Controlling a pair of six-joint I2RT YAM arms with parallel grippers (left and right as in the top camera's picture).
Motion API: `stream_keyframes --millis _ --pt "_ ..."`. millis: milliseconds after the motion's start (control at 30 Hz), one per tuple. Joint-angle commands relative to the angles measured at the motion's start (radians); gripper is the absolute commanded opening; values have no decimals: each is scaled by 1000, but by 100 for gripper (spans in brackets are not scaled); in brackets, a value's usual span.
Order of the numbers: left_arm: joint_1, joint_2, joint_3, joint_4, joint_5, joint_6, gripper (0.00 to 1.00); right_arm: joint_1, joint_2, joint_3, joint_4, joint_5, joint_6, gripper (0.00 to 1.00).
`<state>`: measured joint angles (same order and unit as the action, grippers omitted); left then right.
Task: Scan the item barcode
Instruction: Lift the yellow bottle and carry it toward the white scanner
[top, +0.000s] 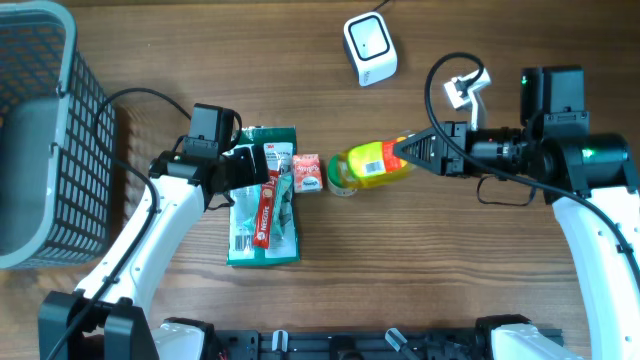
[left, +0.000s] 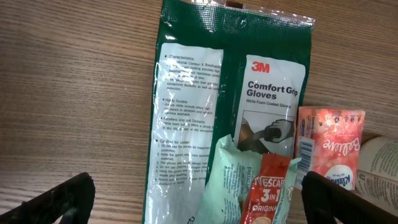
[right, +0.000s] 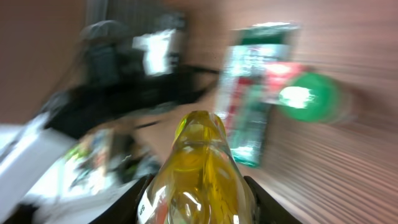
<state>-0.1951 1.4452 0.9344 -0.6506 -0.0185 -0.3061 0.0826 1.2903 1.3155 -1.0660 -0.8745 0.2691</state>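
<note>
Yellow bottle (right: 198, 168), clamped in the right gripper (top: 403, 152), hangs near the scanner (top: 370, 48); turn its label (top: 378, 160) squarely toward the scanner, steadily.

yellow bottle (top: 372, 163) held horizontal, well apart from the white scanner (top: 370, 48).

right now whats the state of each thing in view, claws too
left claw, open, over the gloves pack
right claw, shut on the yellow bottle
yellow bottle, held sideways
3M gloves pack, lying flat, print up
Nescafe sachet, lying on the gloves pack
tissue pack, flat beside the gloves pack
basket, upright
scanner, standing, apart from the bottle
</note>
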Motion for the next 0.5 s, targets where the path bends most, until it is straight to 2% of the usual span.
stream_keyframes --millis 0,100,233,367,467 --pt "2 -16 17 0 -9 -13 100 -3 2 -17 -24 419 109 4" --pt "2 -16 17 0 -9 -13 100 -3 3 -55 -26 546 159 4" --pt "2 -16 17 0 -9 -13 100 -3 30 -14 -35 560 123 4" --pt "2 -16 17 0 -9 -13 100 -3 107 195 -161 562 95 4" --pt "2 -16 17 0 -9 -13 100 18 208 420 -286 582 72 4"
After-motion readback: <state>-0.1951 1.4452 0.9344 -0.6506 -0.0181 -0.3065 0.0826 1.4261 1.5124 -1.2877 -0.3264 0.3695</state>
